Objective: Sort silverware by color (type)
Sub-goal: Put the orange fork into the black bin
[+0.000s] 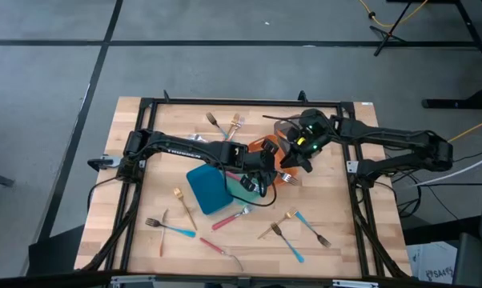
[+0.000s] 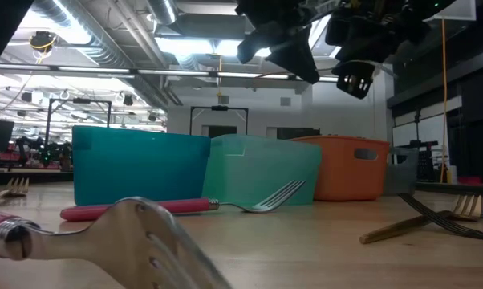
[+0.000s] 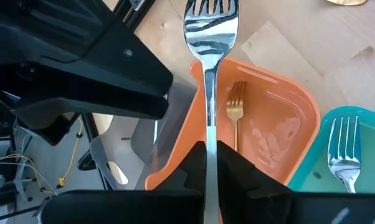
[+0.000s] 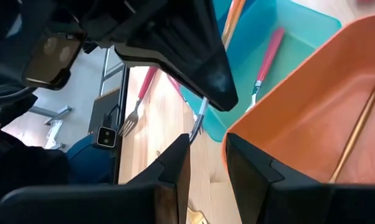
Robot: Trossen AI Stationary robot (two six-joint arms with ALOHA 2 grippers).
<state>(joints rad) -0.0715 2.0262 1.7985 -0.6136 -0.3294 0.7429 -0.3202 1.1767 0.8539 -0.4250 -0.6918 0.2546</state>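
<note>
Mid-sort: left gripper [image 3: 210,163] clamped on silver fork [image 3: 210,37] above orange tray [image 3: 281,134]; right gripper [image 4: 207,163] hovered open, empty. Needed next, probably: correct tray.

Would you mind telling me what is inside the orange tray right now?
One gold fork lies inside the orange tray. The silver fork held in the left gripper hangs above it, and the gripper covers the tray's near end.
</note>
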